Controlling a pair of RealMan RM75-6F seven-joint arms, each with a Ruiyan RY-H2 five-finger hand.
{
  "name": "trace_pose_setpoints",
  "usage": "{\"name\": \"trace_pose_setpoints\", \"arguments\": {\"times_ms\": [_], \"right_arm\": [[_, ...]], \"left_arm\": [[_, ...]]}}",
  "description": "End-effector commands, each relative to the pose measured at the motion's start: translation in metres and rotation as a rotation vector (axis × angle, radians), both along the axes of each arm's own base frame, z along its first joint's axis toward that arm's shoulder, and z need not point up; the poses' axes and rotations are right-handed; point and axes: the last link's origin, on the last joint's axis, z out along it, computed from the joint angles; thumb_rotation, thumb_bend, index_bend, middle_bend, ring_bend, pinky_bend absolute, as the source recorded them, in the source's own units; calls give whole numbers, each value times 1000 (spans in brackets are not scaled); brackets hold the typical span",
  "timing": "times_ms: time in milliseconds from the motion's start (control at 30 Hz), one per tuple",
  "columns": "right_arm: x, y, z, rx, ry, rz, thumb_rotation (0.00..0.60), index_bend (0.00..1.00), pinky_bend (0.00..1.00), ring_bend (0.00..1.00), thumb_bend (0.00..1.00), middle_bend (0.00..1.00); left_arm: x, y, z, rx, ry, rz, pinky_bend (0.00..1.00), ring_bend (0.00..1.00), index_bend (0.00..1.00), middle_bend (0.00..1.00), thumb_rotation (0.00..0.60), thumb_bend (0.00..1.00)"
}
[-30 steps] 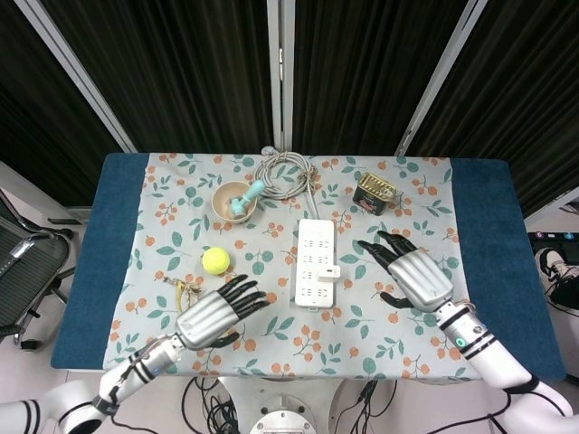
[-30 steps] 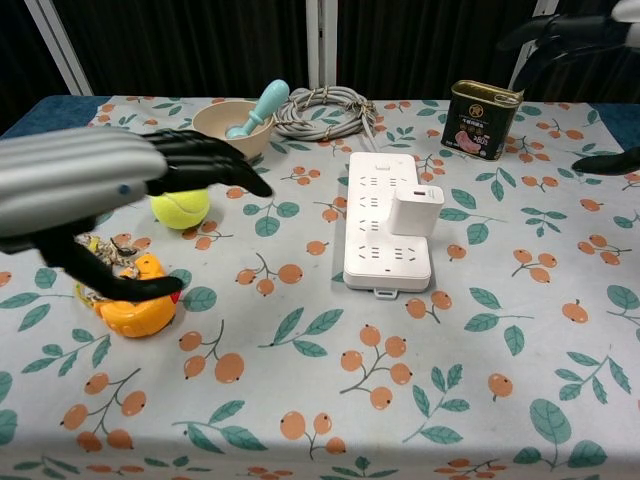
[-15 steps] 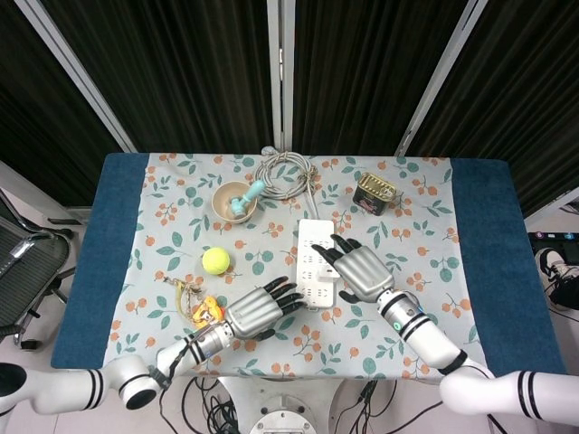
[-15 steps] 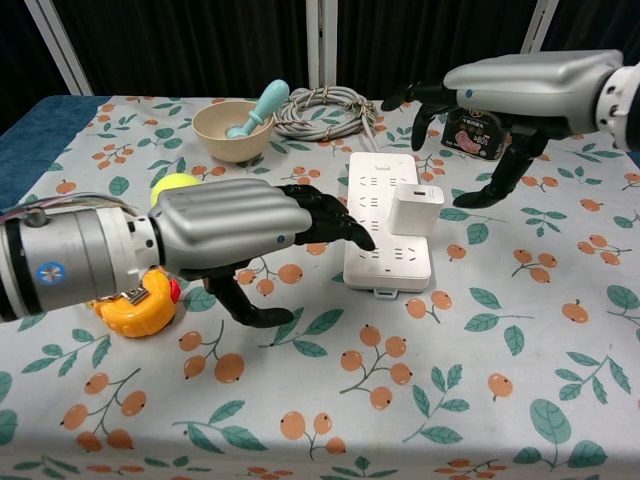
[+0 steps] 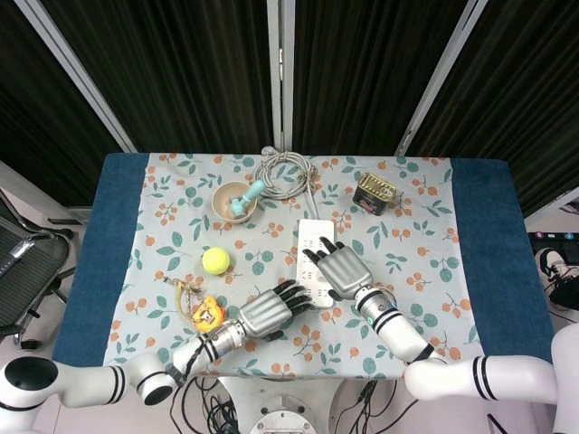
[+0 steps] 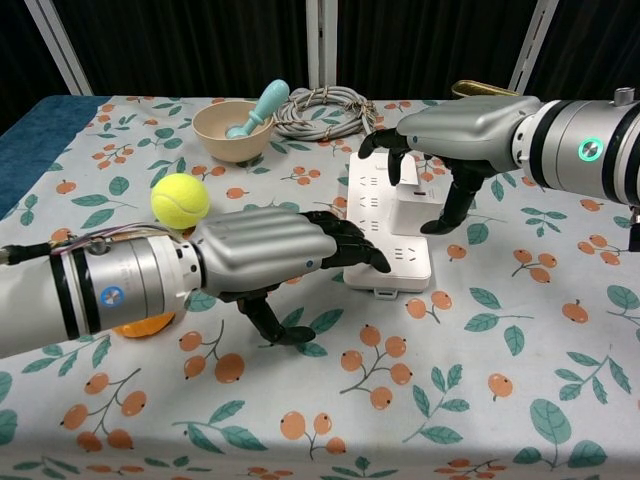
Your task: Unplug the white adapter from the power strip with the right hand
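Both hands' fingers spread, ungrasping: right hand (image 6: 455, 135) half-hiding white adapter (image 6: 413, 209) (contact unclear), left hand (image 6: 265, 255) beside power strip (image 6: 385, 262).

Glossy white plastic power strip (image 6: 386, 228), matt white adapter (image 6: 417, 209), fuzzy tennis ball (image 6: 180, 198), printed cloth tablecloth (image 6: 470, 360), brushed-metal right hand (image 6: 455, 135)

Head view: high above, looking steeply down on whole tabletop (image 5: 488, 217). Chest view: low, near, facing across it. Shared: power strip (image 5: 314, 242) (image 6: 372, 196), both robot hands.

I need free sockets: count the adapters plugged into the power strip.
1: the white adapter, on the power strip's right side beneath the right hand; that hand covers some sockets, possibly hiding another.
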Motion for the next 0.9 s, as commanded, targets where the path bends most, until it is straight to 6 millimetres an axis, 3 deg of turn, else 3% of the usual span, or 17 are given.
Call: {"name": "trace_pose_setpoints", "arguments": {"times_ms": [33,567,900], "right_arm": [[0,-1,-5,-3,16,-3,600,152,246,54,168,291],[2,-13,-20,-28,59,-42,600,493,344,209,259,475],[2,-15,-25,-36,50,-46,600,799,425,412,304,683]], "left_arm": [[0,0,-3,-4,-2,4,30,15,122,108,600,307],[1,1,-9,10,-9,-8,22,15,122,108,600,307],[-1,3,-11,4,-12,9,22,15,121,108,600,306]]}}
